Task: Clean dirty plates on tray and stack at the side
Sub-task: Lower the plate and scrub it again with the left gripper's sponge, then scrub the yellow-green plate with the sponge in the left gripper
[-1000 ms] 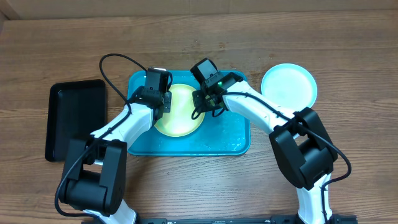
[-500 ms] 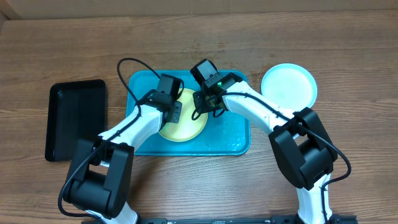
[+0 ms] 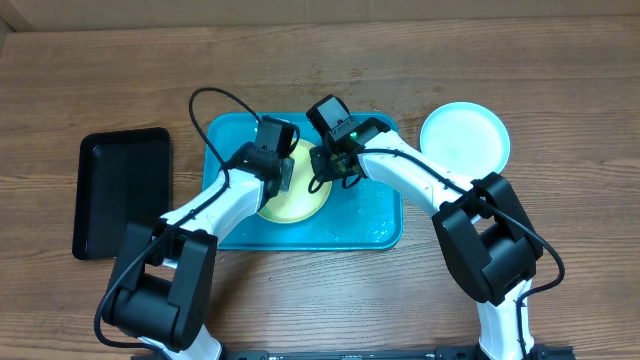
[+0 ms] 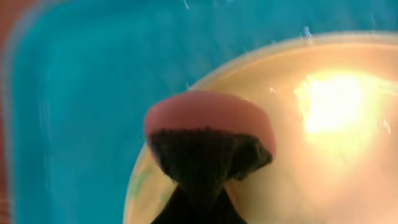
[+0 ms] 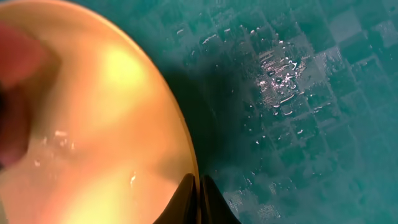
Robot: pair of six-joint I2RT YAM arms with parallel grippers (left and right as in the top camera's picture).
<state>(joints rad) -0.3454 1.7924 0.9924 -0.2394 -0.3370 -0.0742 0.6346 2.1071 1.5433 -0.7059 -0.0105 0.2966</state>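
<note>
Across the whole overhead view, a wooden table (image 3: 320, 60). At centre, the turquoise tray (image 3: 372, 225), wet, with the yellow-green plate (image 3: 298, 203) lying in its left half. At far left, a black tray (image 3: 122, 190). At upper right, off the turquoise tray, a light-blue plate (image 3: 464, 138). Over the yellow-green plate's left side, the left gripper (image 3: 284, 178), clamped on a pink-and-dark sponge (image 4: 208, 134) touching the plate. At the plate's right rim, the right gripper (image 3: 322, 180), fingers (image 5: 183, 208) pinched on that rim.

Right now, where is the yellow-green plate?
Overhead, the yellow-green plate sits in the turquoise tray, left of centre, under the sponge in the left pincer, with the right pincer pinching its right rim.
</note>
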